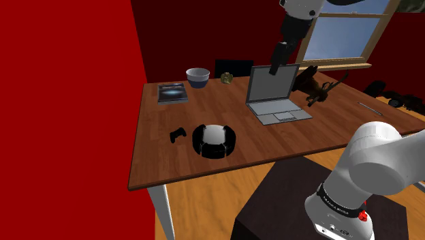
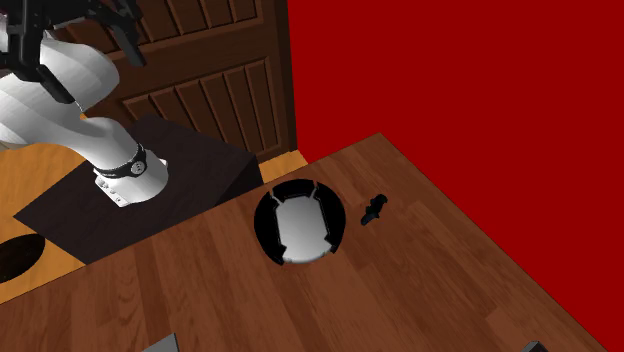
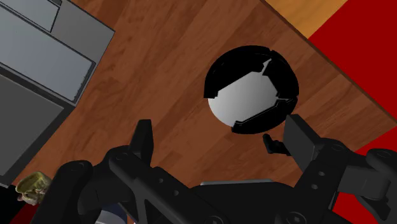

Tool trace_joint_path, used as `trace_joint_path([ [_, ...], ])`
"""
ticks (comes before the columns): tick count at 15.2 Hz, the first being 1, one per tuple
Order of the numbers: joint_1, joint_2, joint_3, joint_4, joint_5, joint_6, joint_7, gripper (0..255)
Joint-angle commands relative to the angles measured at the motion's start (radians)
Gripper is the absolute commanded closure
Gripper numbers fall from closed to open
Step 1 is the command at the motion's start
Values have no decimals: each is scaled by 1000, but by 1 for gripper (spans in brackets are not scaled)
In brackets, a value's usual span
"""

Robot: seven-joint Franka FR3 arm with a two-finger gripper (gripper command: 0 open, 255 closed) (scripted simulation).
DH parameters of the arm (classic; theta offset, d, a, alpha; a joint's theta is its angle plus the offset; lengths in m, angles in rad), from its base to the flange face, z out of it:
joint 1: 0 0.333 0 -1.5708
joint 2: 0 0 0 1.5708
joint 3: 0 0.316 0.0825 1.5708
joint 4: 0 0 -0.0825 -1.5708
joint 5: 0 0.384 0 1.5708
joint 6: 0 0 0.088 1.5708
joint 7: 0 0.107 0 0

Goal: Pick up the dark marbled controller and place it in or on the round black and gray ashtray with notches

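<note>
The small dark controller (image 1: 178, 134) lies on the wooden table (image 1: 313, 136), just beside the round black ashtray (image 1: 198, 144) with its grey floor and notched rim, on the side toward the shoulder view's left. My gripper (image 1: 275, 67) hangs high above the table, well away from both. In the wrist view the fingers stand wide apart with nothing between them, so the gripper (image 3: 222, 139) is open. The ashtray (image 3: 229, 63) lies far below, and the controller (image 3: 273, 144) peeks out beside one fingertip (image 3: 304, 141). The second exterior view shows the ashtray (image 2: 264, 226) and the controller (image 2: 373, 209) a short gap apart.
A grey bowl (image 1: 197, 76), a flat book (image 1: 172, 92) and a small gold object (image 1: 227, 78) sit along the table's far side. Dark clutter (image 1: 317, 85) lies beside the laptop near the window. A red wall (image 1: 68, 102) borders the table at the shoulder view's left.
</note>
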Motion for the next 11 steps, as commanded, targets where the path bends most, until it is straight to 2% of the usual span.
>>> trace_joint_path([
  [1,0,0,0,0,0,0,0,0],
  [11,79,251,-54,-65,3,342,-154,0],
])
